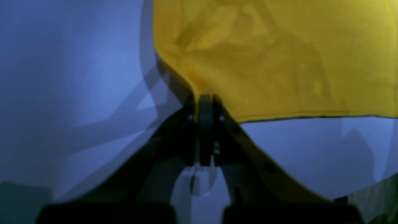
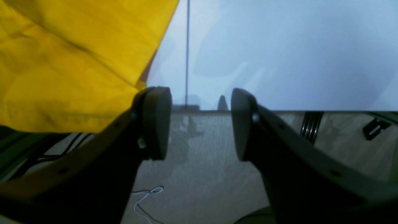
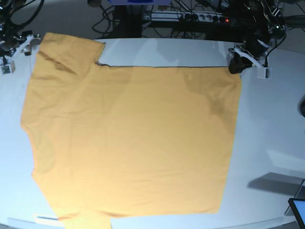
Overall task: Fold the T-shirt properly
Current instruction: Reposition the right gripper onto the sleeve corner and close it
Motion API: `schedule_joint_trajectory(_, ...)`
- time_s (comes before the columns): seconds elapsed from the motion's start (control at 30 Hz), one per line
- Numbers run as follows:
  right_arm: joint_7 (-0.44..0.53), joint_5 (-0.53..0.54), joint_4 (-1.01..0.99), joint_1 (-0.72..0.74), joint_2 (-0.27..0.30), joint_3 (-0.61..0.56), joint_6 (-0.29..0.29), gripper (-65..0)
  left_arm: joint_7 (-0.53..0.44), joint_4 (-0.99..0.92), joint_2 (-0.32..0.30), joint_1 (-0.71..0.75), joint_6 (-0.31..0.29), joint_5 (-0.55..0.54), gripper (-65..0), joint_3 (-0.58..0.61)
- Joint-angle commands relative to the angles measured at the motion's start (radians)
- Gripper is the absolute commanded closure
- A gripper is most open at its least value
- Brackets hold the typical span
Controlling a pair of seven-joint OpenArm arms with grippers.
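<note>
Orange T-shirt lies flat on the white table. Left tool pinches its upper-right corner; right tool gapes wide, empty, upper left. Best grip that corner before lifting evenly.

White table, cables behind

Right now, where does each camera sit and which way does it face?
Left wrist: behind the left tool, facing mostly down at the table; jaws shut on the T-shirt corner.
Right wrist: behind the right tool, facing past the table edge; jaws open beside the shirt.
Base: high, looking down on the spread shirt; left tool at the top right.
All share the shirt.
</note>
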Motion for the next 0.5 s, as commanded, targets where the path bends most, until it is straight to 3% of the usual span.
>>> schedule_joint_trajectory(0.0,0.013,0.010,0.018,0.000,0.017,0.005,-0.001,-30.5,0.013,0.007,-0.010,0.005,0.007,0.013,0.0,0.000)
schedule_joint_trajectory(0.27,0.042,-0.007,0.018,-0.001,0.027,-0.065,-0.001,-29.9,0.012,0.006,-0.009,0.005,0.007,0.013,0.0,0.000)
schedule_joint_trajectory(0.37,0.184,-0.105,0.038,-0.001,0.021,-0.078,-0.001,-29.9,0.012,0.006,-0.009,0.005,0.007,0.013,0.0,0.000)
schedule_joint_trajectory(0.47,0.379,-0.289,0.038,-0.006,0.020,-0.151,-0.001,-29.9,0.012,0.006,-0.009,0.005,0.007,0.013,0.0,0.000)
